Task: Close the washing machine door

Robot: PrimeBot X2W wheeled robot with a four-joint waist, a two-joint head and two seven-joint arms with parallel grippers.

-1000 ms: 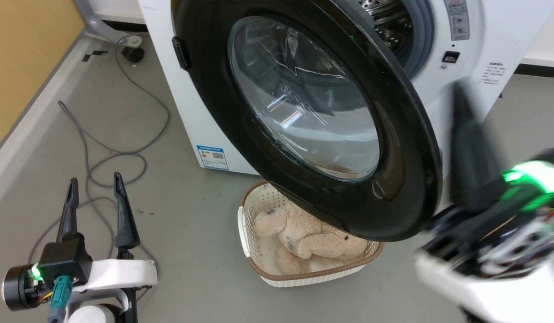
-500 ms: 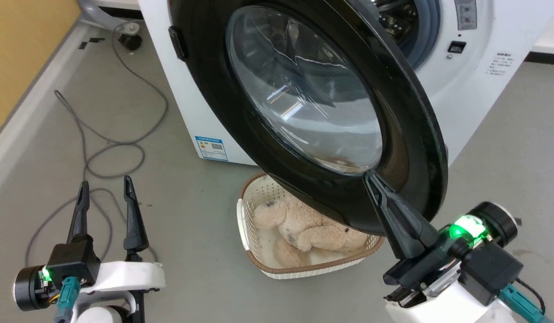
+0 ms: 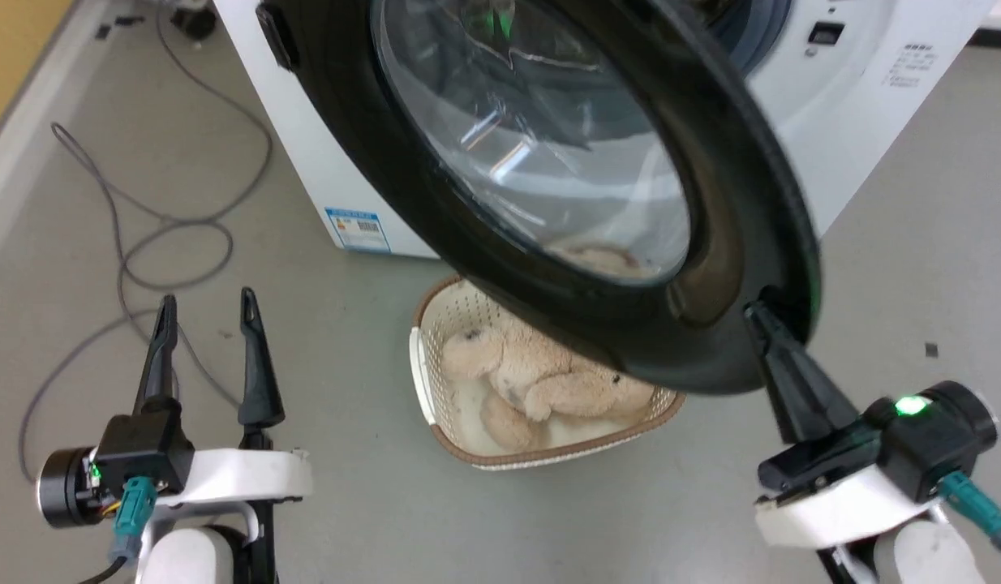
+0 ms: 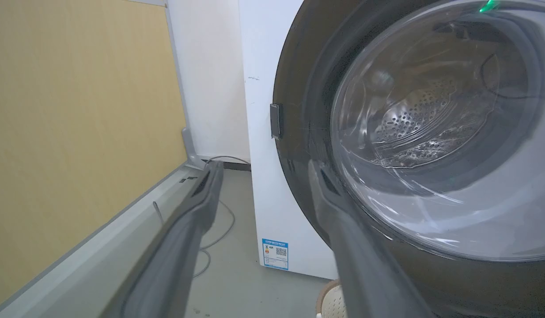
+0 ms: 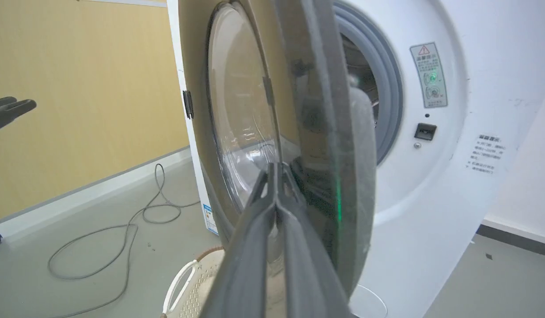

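1. The washing machine (image 3: 841,138) is a big white front-loader at the top of the head view, standing on a grey floor (image 3: 914,268).
2. A cream basket (image 3: 419,381) sits on the floor just in front of the machine, with a beige plush toy (image 3: 541,381) lying inside. It sits below the lower rim of the door. The pictures do not show whether they touch.
3. A grey cable (image 3: 176,243) loops across the floor at the robot's left, near a yellow wall (image 4: 78,110). A small blue label sticker (image 3: 356,229) is low on the machine's front.
4. The washing machine door (image 3: 541,154) is round and glossy black with a clear glass window. It stands open, swung out from the machine front on its left side.
5. The door's flat plane is upright and angled away from the opening. Its outer face turns toward the robot's left, and its free edge points toward the robot's right side.
6. In the right wrist view the door is seen nearly edge-on, with a gap between it and the grey gasket (image 5: 394,101).
7. Through the glass, the left wrist view shows the perforated steel drum (image 4: 414,119).
8. The right gripper (image 3: 758,315) has its fingers pressed together, tips against the door's black rim near the free edge.
9. The left gripper (image 3: 208,298) is over the floor, well apart from the door, fingers spread and pointing toward the machine.
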